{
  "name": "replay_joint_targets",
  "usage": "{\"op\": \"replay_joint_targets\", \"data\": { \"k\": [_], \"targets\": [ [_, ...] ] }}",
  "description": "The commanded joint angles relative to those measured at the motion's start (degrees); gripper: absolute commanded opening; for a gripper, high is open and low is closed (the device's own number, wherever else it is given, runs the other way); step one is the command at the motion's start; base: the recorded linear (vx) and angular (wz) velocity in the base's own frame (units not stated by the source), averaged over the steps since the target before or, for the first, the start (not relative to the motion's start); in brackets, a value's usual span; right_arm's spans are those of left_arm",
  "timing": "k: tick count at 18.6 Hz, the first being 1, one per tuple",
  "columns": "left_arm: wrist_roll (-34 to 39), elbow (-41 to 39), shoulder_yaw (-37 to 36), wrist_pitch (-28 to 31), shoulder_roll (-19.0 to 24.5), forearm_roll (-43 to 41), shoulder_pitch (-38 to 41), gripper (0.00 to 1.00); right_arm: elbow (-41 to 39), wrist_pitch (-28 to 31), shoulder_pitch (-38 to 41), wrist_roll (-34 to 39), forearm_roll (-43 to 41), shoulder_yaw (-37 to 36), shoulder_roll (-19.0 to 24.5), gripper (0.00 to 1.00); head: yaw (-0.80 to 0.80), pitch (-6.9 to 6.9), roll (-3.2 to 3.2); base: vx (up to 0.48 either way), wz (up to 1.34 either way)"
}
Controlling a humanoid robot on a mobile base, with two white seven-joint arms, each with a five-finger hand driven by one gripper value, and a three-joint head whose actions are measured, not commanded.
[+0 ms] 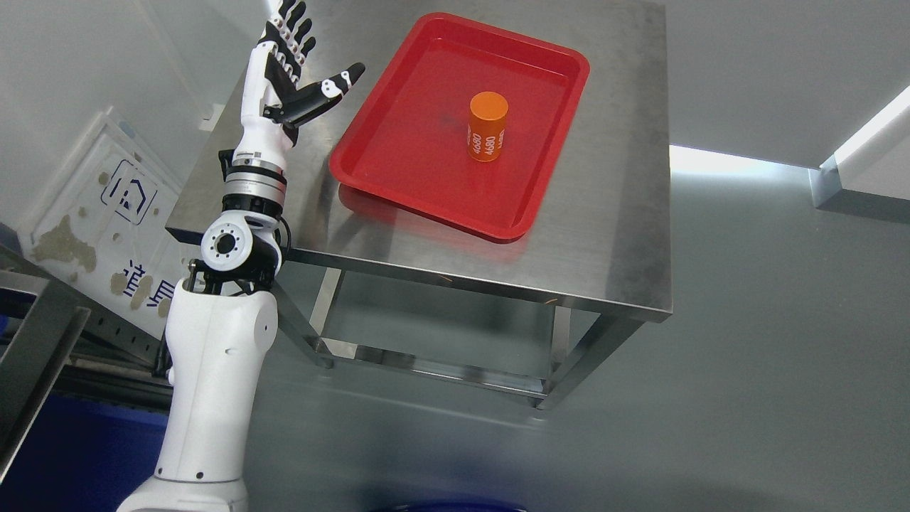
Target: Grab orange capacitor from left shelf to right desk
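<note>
Stands upright in the red tray (377, 174) on the steel desk (611, 235): orange capacitor (487, 128). Left hand (291, 75) beside the tray, fingers spread, holding nothing. Looks delivered; best to withdraw clear of the tray rim, without nudging it

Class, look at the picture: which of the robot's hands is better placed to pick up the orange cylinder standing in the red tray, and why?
Left. The left hand is raised, fingers spread, empty, beside the red tray holding the orange cylinder. No right arm shows.
</note>
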Motion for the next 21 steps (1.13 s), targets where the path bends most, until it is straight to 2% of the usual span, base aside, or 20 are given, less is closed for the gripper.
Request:
{"op": "replay_joint_targets", "data": {
  "k": [1, 10, 14, 21],
  "targets": [
    [1.36, -10.49, 0.41, 0.89, 1.0, -2.37, 8.29, 0.99, -1.93, 0.05, -0.09, 0.04, 0.26, -0.62, -1.0, 1.0, 0.0, 0.0, 0.0, 0.0, 0.0],
    [1.1, -10.58, 0.67, 0.37, 1.0, -3.34, 9.53, 0.99, -1.93, 0.05, -0.09, 0.04, 0.26, -0.62, -1.0, 1.0, 0.0, 0.0, 0.0, 0.0, 0.0],
    [1.1, -10.58, 0.67, -0.77, 1.0, -9.84, 9.53, 0.99, -1.93, 0.05, -0.09, 0.04, 0.26, -0.62, -1.0, 1.0, 0.0, 0.0, 0.0, 0.0, 0.0],
    [1.1, -10.58, 0.76, -0.95, 1.0, -10.03, 9.53, 0.99, -1.93, 0.05, -0.09, 0.04, 0.26, -0.62, -1.0, 1.0, 0.0, 0.0, 0.0, 0.0, 0.0]
  ]
}}
